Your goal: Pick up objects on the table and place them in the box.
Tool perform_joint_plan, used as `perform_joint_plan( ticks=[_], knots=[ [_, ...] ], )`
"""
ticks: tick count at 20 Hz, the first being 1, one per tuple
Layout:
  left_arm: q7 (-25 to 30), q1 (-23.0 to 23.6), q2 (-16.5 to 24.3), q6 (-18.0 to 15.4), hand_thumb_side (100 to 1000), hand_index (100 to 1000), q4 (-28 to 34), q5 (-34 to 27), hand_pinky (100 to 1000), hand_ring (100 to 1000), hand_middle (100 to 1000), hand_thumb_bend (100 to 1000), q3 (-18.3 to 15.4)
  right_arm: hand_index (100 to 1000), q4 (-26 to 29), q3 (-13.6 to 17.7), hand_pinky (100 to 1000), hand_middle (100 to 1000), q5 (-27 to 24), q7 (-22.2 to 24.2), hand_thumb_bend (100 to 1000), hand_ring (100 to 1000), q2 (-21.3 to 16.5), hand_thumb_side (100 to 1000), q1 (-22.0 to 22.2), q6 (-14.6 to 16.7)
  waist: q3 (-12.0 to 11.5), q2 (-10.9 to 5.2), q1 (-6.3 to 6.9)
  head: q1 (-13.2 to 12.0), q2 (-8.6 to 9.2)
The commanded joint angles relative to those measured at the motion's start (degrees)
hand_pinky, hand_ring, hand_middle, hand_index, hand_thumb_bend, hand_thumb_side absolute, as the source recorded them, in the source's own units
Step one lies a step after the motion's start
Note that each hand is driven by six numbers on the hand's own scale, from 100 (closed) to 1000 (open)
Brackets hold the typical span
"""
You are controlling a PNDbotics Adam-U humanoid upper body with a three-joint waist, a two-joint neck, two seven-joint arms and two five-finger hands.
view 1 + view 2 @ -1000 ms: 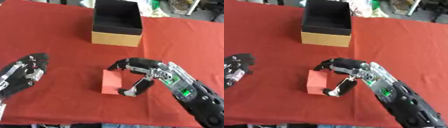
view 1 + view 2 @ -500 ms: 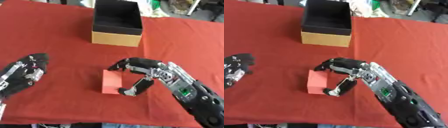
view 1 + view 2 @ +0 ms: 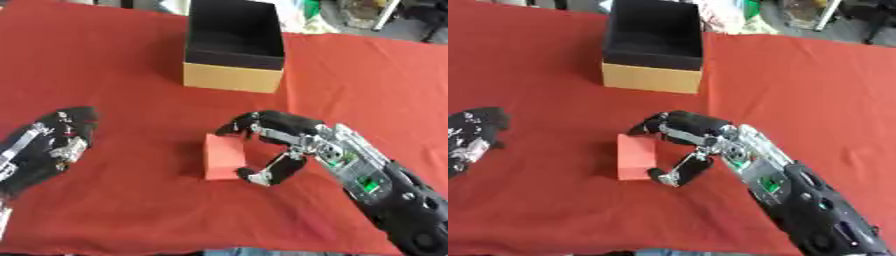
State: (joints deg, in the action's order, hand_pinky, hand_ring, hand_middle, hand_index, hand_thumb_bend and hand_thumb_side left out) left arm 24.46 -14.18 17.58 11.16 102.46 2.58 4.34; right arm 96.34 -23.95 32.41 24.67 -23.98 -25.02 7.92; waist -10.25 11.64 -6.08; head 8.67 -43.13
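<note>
Here, right hand (image 3: 293, 145) curls around the red block (image 3: 223, 156) on the counter (image 3: 114, 75), apparently touching; left hand (image 3: 48, 150) rests relaxed.

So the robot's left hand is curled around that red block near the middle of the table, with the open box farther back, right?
Not quite: it is the right hand that curls around the red block, as the left eye view shows. The left hand rests apart near the table's left edge. The open box does stand farther back.

The block (image 3: 224, 156) lies before the box (image 3: 234, 45), between left hand (image 3: 51, 147) and right hand (image 3: 293, 141)
</note>
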Motion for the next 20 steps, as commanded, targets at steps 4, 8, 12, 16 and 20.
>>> perform_joint_plan(
  ticks=[4, 8, 12, 16, 20],
  knots=[
    [0.0, -0.53, 0.28, 0.04, 418, 882, 0.55, -0.04, 741, 865, 806, 100, -0.11, 780, 3.19, 2.51, 630, 475, -1.49, -4.68, 118, 711, -2.28, 100, -1.05, -1.59, 0.33, -0.72, 0.43, -0.06, 0.75],
    [-0.12, -0.41, 0.41, 0.03, 417, 882, 0.54, -0.01, 741, 865, 806, 100, -0.21, 777, 5.92, 5.11, 628, 472, -4.46, -6.82, 113, 708, -4.89, 100, -2.02, -3.3, 0.65, -0.84, 0.37, -0.3, 0.83],
    [-0.34, -0.36, 0.44, 0.01, 416, 882, 0.55, -0.02, 742, 868, 806, 100, -0.35, 765, 7.78, 7.92, 631, 474, -6.9, -9.22, 127, 707, -8.12, 100, -3.41, -4.99, 0.88, -0.97, 0.35, -0.5, 0.94],
    [-0.27, -0.41, 0.49, -0.01, 416, 882, 0.57, -0.06, 742, 867, 806, 100, -0.28, 768, 7.59, 10.31, 631, 473, -8.28, -11.98, 135, 703, -10.6, 100, -5.2, -6.37, 1.05, -1.07, 0.35, -0.57, 1.31],
    [-0.17, -0.55, 0.44, -0.02, 414, 882, 0.58, -0.08, 742, 866, 806, 100, -0.18, 767, 4.74, 11.63, 630, 471, -9.03, -14.07, 144, 696, -12.3, 100, -8.02, -7.17, 0.87, -1.07, 0.35, -0.27, 1.82]
  ],
)
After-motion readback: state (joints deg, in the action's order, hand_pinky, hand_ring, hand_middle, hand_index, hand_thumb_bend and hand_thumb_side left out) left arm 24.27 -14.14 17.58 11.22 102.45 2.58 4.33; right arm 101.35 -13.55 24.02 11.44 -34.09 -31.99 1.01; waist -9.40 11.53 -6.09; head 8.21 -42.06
